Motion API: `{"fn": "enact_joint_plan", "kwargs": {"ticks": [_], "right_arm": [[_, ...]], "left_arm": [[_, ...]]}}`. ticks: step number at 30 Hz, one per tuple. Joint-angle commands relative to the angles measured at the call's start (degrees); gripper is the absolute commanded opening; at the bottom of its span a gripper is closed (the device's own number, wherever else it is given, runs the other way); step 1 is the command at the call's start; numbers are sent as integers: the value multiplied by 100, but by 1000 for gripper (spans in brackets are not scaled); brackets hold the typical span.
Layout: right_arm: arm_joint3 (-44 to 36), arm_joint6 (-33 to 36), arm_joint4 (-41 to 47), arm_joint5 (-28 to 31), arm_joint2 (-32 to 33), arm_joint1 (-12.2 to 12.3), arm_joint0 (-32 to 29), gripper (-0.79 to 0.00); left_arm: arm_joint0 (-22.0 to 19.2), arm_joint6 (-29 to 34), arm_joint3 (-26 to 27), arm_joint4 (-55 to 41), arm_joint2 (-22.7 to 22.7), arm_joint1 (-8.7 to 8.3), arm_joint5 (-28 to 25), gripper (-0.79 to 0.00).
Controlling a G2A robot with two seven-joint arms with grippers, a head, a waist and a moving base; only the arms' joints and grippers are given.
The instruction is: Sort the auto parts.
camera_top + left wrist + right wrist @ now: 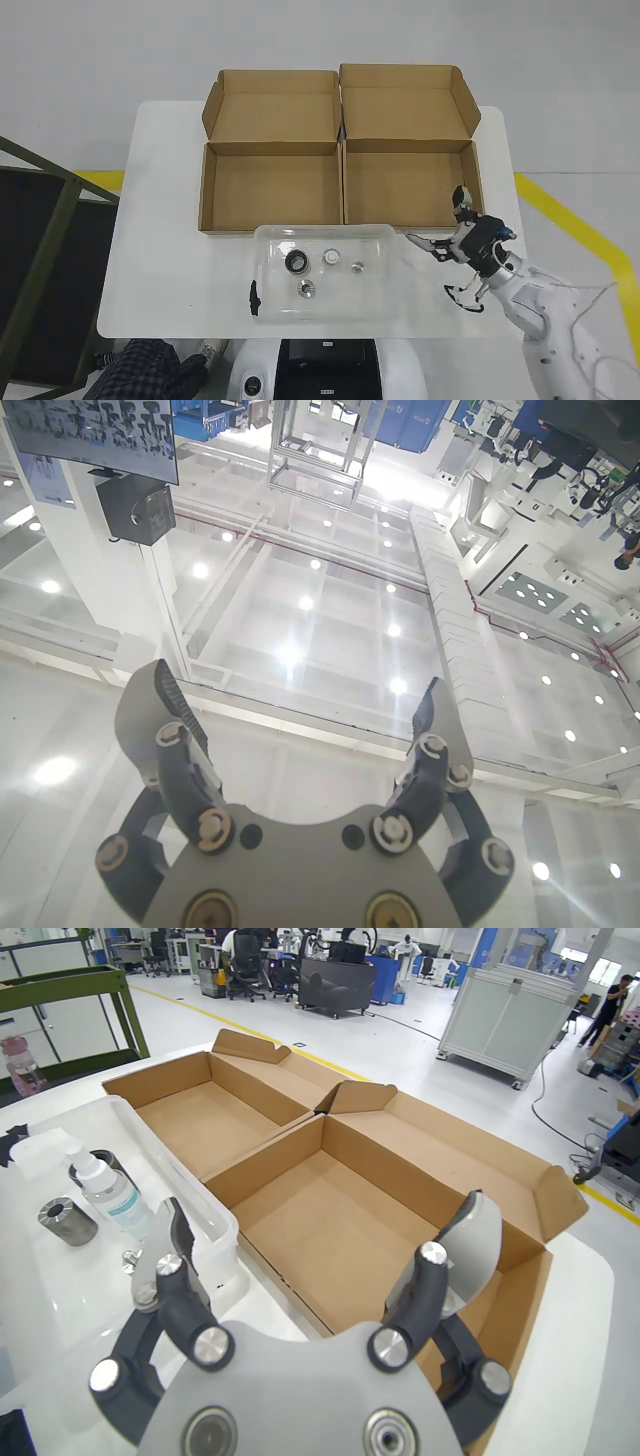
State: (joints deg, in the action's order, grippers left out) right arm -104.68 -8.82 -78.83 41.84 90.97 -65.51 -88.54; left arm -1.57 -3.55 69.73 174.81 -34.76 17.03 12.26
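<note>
Nearest, the right end effector (324, 1203), jaws spread and empty, hovers by the front corner of the right brown cardboard box (405, 190). The left end effector (296, 679), equally open and empty, points up at a ceiling. On the white rounded tabletop (160, 250), that box touches the left brown cardboard box (270, 195), both open. Just before them, a clear plastic tray (320, 229) holds the auto parts: black ring-shaped sleeve (296, 262), grey metal cylinder (306, 290), small clear spray bottle (331, 257), small silver bolt (357, 267).

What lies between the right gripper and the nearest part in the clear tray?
Top view: only bare tray floor and the clear tray's end wall separate the right gripper from the small silver part.
</note>
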Motion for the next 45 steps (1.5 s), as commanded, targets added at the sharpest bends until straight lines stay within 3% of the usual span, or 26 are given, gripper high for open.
{"fn": "enact_joint_plan", "kwargs": {"ticks": [1, 20, 30, 45], "right_arm": [[-21, 105, -9, 134, -130, 5, 89, 0], [-167, 1157, 175, 1305, -1292, 49, 752, 0], [-16, 1785, 175, 1270, -2109, 5, 1171, 0], [399, 1951, -104, 1201, -2746, -21, 1569, 0]], "left_arm": [[0, 0, 0, 0, 0, 0, 0, 0], [0, 0, 0, 0, 0, 0, 0, 0], [0, 0, 0, 0, 0, 0, 0, 0], [0, 0, 0, 0, 0, 0, 0, 0]]}}
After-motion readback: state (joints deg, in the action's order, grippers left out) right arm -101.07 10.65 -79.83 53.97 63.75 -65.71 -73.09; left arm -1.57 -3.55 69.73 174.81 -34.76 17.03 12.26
